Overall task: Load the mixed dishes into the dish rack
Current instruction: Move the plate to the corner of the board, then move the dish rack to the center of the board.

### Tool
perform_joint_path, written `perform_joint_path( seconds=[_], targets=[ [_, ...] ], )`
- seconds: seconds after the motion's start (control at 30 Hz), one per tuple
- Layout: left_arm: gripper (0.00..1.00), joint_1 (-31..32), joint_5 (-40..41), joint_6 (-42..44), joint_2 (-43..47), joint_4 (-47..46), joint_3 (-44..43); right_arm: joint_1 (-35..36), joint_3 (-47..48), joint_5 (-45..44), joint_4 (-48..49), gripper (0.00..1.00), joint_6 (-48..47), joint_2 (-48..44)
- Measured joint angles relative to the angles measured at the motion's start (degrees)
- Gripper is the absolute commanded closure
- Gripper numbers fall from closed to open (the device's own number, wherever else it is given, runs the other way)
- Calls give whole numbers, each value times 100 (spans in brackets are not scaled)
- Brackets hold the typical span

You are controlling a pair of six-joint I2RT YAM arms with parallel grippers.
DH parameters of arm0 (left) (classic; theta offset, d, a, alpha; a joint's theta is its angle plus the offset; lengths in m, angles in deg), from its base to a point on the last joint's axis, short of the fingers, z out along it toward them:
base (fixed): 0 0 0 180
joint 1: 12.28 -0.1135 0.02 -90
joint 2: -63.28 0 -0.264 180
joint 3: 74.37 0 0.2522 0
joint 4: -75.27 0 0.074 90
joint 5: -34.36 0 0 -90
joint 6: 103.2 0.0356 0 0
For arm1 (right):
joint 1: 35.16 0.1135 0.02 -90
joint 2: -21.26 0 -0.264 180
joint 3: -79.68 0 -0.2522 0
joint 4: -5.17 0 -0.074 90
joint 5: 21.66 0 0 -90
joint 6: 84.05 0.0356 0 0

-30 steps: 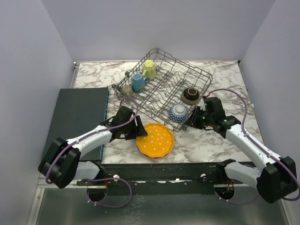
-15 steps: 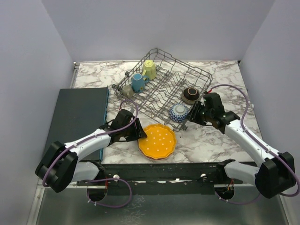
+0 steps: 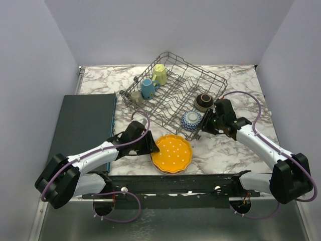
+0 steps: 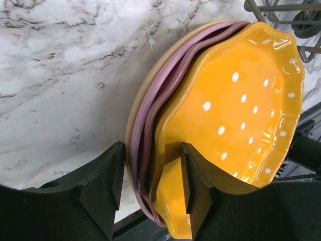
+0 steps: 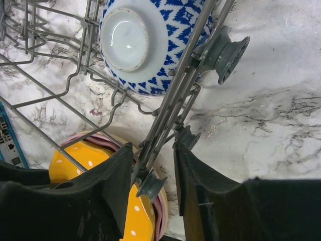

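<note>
Resting on marbled tabletop (image 3: 225,150): dish rack (image 3: 173,93); pale walls (image 3: 165,30).

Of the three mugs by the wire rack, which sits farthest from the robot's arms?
The yellow mug, at the dish rack's far end. The blue mug sits further forward, and the grey mug further forward still.

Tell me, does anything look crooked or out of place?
The dish rack sits skewed, at an angle to the edges of the marble table, and the right gripper straddles its wire rim rather than a dish.
</note>
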Motion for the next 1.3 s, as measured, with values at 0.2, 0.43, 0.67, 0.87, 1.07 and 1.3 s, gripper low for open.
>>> perform_joint_path(
  seconds=[0.2,0.43,0.67,0.87,1.07,1.3],
  targets=[
    [62,212,63,-50,26,-2,9,0,0,4,50,73,24,125],
    [66,481,133,-157,243,17,140,0,2,83,170,99,31,199],
    [72,713,133,-282,662,79,391,-2,2,208,164,100,83,199],
    [76,872,125,-402,1003,179,560,-2,2,227,166,100,87,197],
    [78,968,122,-629,1475,302,754,7,2,232,168,100,109,197],
    [78,1010,109,-793,1742,448,859,232,4,168,197,100,254,236]
  ],
)
